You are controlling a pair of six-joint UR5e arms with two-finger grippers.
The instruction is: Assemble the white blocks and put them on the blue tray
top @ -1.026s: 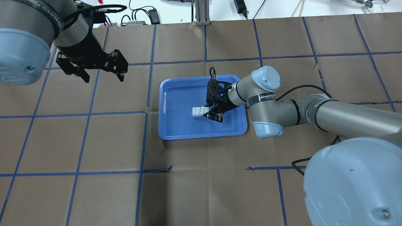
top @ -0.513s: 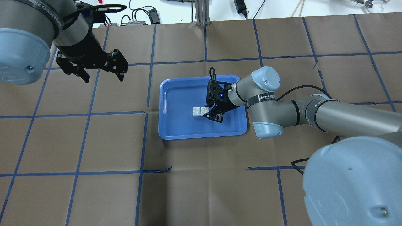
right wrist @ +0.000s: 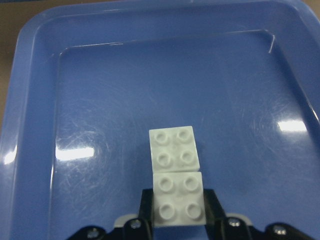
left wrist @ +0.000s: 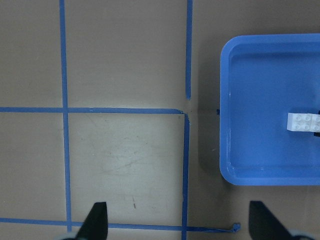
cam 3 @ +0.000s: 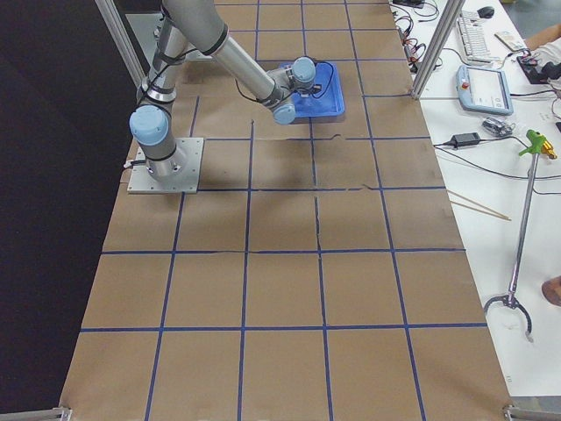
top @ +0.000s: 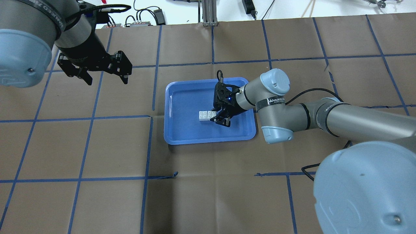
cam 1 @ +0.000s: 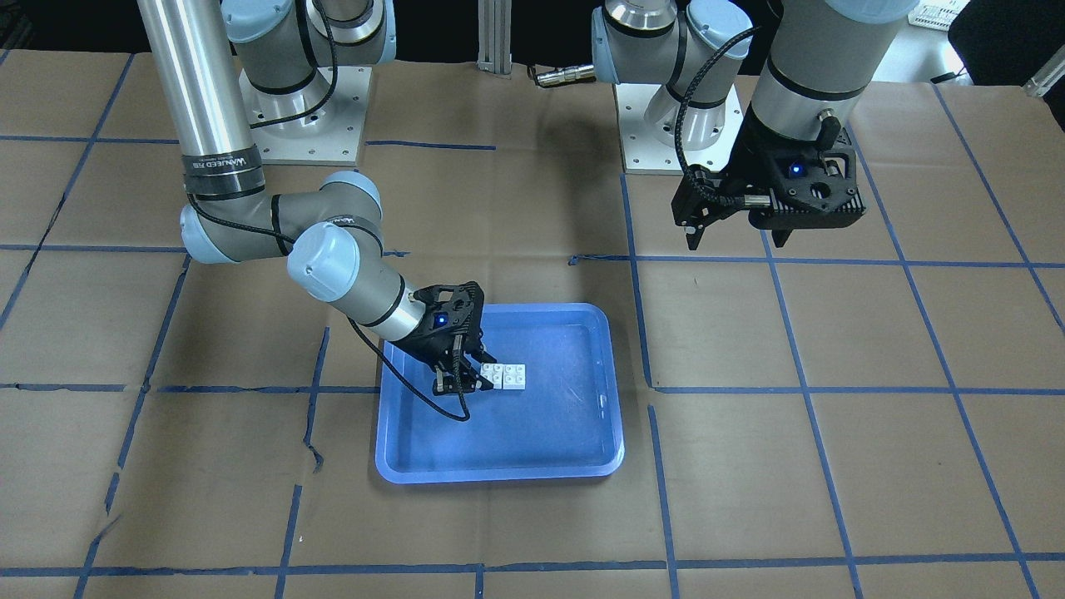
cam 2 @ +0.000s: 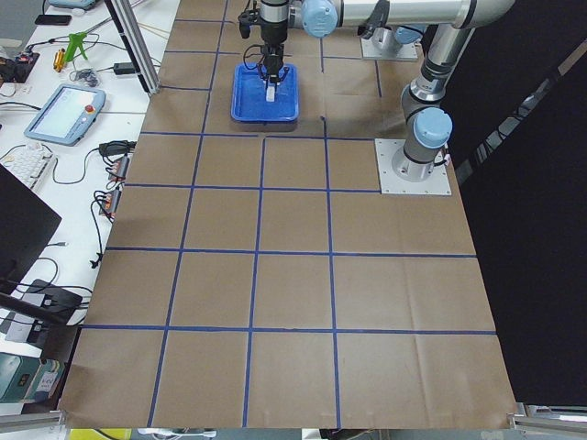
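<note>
White blocks: the two white blocks (right wrist: 175,175) sit end to end in a short row, studs up and edges touching. They are inside the tray, close to its middle. Whether the two are locked together cannot be told.
Blue tray: the blue tray (top: 177,130) lies flat on the surface (top: 97,201), roughly midway between the two arms.
Right gripper: the right gripper (top: 221,117) reaches low into the tray from the tray's right-hand side in the overhead view. Its jaws are drawn narrow, one against each side of the block nearer the wrist. The farther block sticks out beyond the jaw tips with nothing gripping it.
Left gripper: the left gripper (top: 107,79) hangs above bare paper, well apart from the tray and pointing down. Its jaws are spread wide with nothing between them.
Surface: brown paper marked into squares by blue tape lines (top: 149,146).
Left wrist view: the tray's edge and the blocks show at the right side of the frame.
</note>
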